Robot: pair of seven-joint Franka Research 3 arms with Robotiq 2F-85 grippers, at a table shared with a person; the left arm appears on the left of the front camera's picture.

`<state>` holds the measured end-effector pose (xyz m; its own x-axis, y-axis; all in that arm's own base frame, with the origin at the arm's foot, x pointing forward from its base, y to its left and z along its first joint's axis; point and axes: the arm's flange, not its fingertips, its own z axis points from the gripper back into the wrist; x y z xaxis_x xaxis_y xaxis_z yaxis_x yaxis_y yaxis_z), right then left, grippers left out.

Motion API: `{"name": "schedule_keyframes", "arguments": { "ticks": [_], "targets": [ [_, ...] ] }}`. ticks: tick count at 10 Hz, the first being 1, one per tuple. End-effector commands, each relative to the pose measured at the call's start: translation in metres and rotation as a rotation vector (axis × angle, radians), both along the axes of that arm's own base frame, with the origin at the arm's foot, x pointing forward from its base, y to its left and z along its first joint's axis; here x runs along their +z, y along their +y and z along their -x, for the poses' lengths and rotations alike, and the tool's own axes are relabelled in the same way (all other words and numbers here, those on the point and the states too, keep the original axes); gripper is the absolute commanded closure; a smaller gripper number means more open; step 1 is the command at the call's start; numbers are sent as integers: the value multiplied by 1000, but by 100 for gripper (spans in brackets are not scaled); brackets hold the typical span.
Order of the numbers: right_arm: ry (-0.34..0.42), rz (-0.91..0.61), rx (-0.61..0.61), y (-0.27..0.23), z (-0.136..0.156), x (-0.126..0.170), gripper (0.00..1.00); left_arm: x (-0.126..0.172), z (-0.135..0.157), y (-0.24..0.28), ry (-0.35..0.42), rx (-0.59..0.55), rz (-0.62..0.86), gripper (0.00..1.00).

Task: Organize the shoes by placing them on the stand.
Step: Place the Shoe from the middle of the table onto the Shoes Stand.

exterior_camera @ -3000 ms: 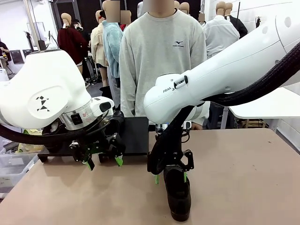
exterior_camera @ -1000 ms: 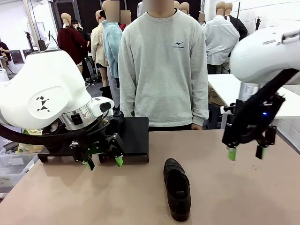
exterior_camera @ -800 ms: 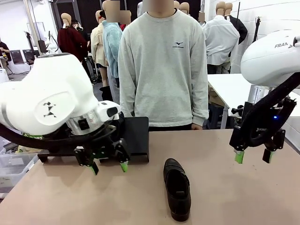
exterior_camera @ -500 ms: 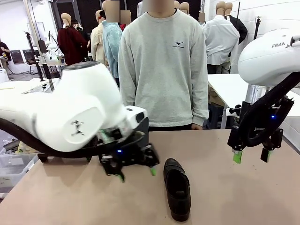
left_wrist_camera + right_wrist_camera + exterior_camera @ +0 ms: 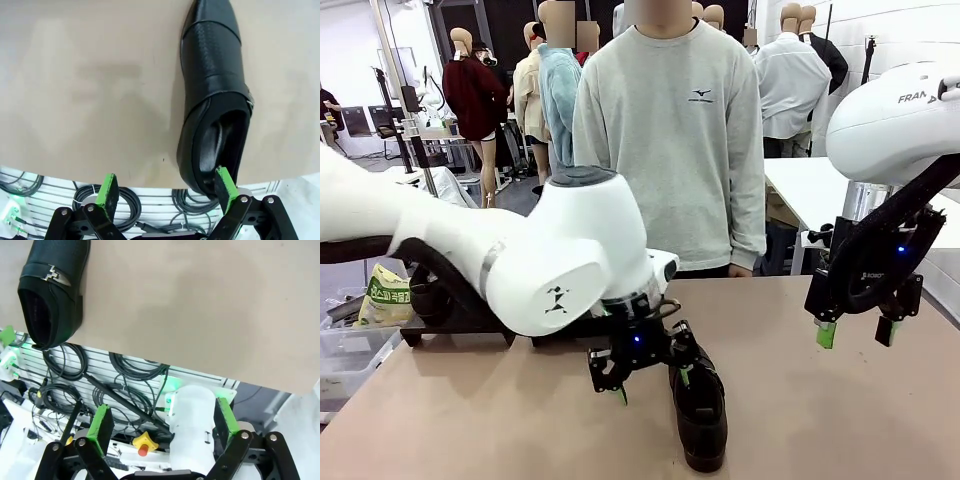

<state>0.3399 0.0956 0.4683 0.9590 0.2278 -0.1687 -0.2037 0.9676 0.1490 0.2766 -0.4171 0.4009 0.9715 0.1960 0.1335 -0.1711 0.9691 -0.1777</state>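
Front view: shoe lies on the table, long axis toward the robot, left gripper open just above-left, right gripper open well apart; left wrist view: shoe heel by the right-hand finger, off-centre; right wrist view: shoe far corner.

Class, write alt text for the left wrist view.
A glossy black slip-on shoe lies on a bare tan tabletop, heel toward the camera. The left gripper is open, its green-padded fingers framing the view; one pad overlaps the heel.
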Motion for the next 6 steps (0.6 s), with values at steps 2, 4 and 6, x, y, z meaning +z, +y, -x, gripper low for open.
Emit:
{"name": "schedule_keyframes", "arguments": {
  "ticks": [2,4,6],
  "targets": [
    [7,1,-8,2,-4,1,0,-19,-10,-36,22,33,-68,0],
    [7,1,-8,2,-4,1,0,-32,-12,-44,54,5,-77,0],
    [7,1,-8,2,-4,1,0,-48,-15,-46,105,-29,-105,0]
  ]
}}
